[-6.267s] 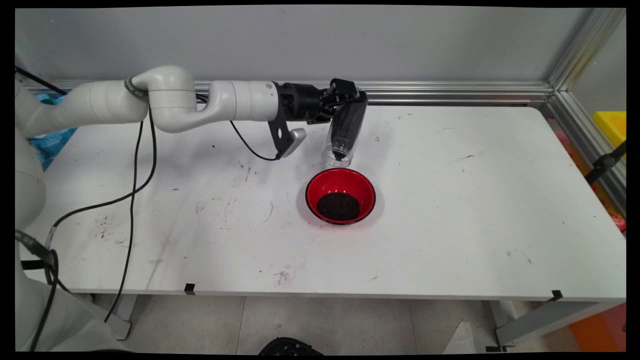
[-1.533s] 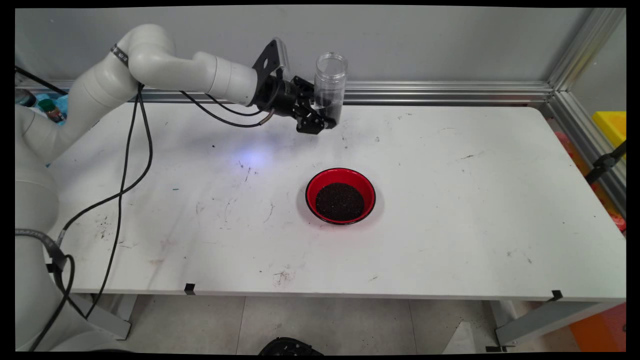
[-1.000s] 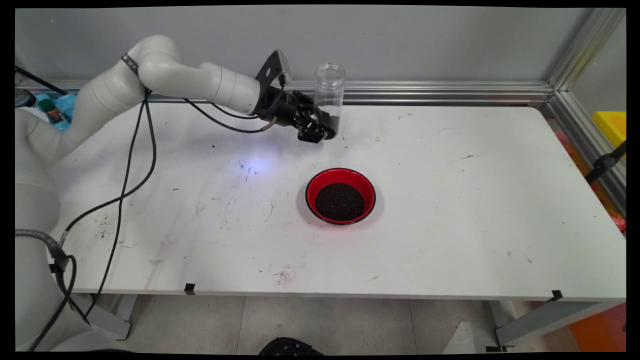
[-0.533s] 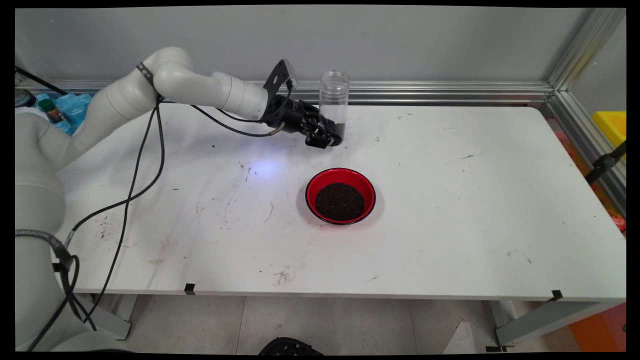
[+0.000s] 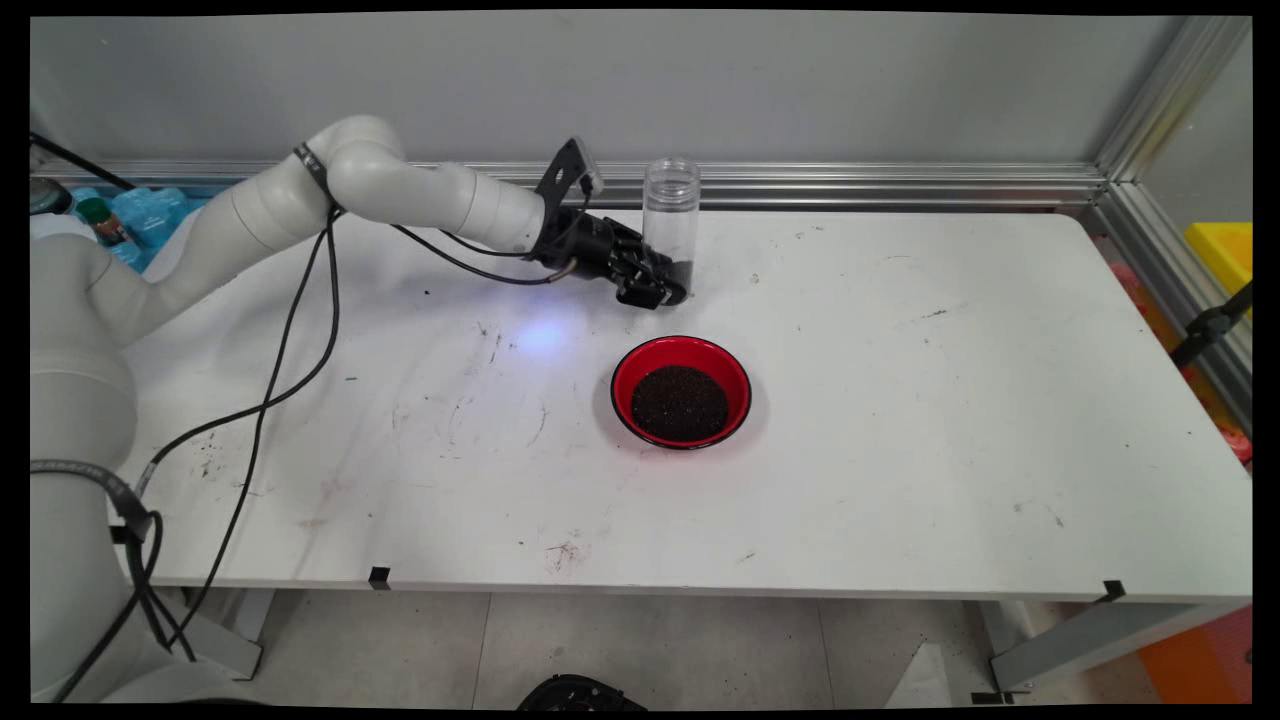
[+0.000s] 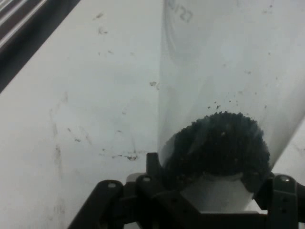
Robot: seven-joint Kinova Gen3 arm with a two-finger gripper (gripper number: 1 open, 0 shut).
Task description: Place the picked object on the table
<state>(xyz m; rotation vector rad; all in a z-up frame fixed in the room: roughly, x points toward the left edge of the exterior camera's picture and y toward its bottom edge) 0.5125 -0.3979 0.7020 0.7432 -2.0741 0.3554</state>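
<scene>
Upright, clear jar (image 5: 671,222) clamped low in pincer (image 5: 668,289), behind red bowl (image 5: 681,391)

Clear jar (image 5: 671,222) stands upright (dark grains at bottom) behind red bowl (image 5: 681,391).

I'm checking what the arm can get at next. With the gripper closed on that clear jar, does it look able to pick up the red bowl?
Probably not as things stand: the gripper is shut on the clear jar. The red bowl sits unobstructed nearby on the table.
</scene>
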